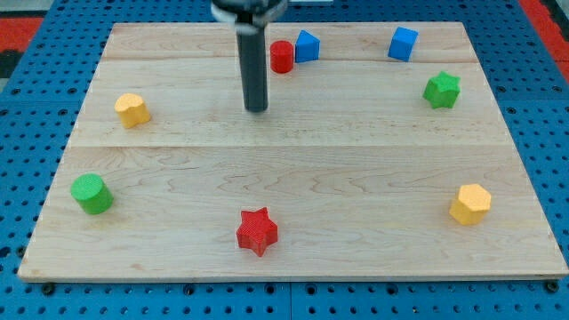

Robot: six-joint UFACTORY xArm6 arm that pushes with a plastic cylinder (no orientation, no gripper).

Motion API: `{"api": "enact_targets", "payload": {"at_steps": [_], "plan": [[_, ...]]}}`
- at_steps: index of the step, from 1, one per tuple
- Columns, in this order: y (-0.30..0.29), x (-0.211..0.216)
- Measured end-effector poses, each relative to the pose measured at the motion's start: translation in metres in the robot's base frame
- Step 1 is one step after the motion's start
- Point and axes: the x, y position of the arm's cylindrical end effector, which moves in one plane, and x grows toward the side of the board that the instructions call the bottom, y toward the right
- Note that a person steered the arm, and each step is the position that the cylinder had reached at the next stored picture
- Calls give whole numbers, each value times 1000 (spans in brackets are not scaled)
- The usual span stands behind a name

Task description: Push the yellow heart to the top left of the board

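Note:
The yellow heart (pixel 132 109) lies on the wooden board (pixel 293 178) near its left edge, in the upper half. My tip (pixel 256 108) rests on the board right of it, well apart, at about the same height in the view. The dark rod rises from the tip to the view's top. The tip touches no block.
A red cylinder (pixel 282 56) and a blue block (pixel 307 45) sit just up and right of the tip. A blue cube (pixel 403 44) and a green star (pixel 442 90) are at the top right. A yellow hexagon (pixel 469 204), a red star (pixel 257 231) and a green cylinder (pixel 92 194) lie lower.

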Motion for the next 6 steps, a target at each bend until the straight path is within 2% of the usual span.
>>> {"api": "enact_targets", "payload": {"at_steps": [1,2,3,4,6], "plan": [[-101,7],[-150,-14],[-138,11],[-179,-6],[-153,-99]]}}
